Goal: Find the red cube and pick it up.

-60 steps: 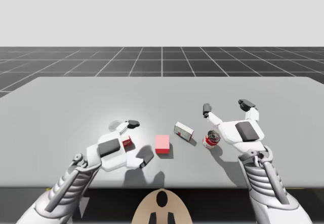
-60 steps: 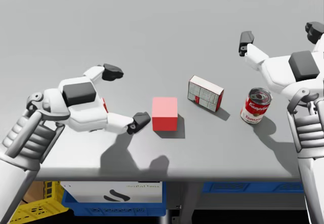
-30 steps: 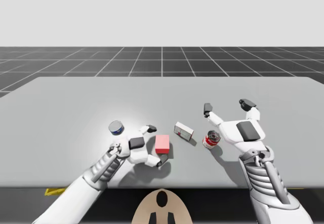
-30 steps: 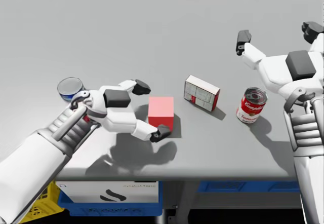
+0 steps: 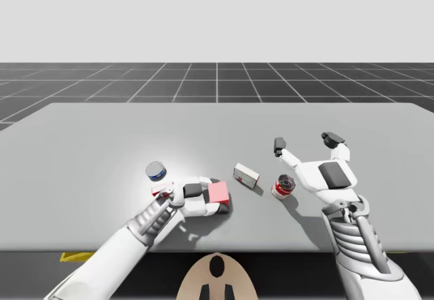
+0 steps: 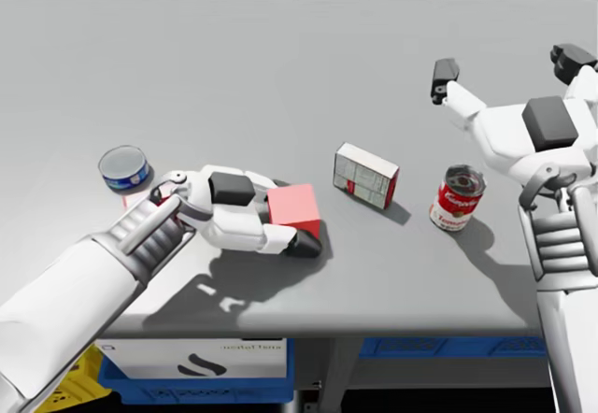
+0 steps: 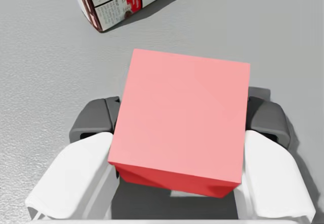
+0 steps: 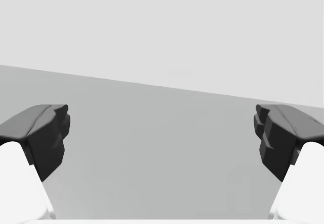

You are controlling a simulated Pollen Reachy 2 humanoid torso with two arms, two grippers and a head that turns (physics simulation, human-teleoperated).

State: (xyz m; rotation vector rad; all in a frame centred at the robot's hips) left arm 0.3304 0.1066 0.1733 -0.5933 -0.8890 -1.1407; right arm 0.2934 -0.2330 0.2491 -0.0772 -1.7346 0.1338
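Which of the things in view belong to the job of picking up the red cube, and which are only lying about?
Belong to the job:
- red cube
- left gripper, its jaws closed on the cube from both sides

Just lying about:
- white box
- red-and-white can
- blue can
- right gripper, jaws open, holding nothing

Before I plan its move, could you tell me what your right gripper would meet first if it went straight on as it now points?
Probably nothing: my right gripper, open, points across bare table toward the far edge, and the way looks free as far as shown.
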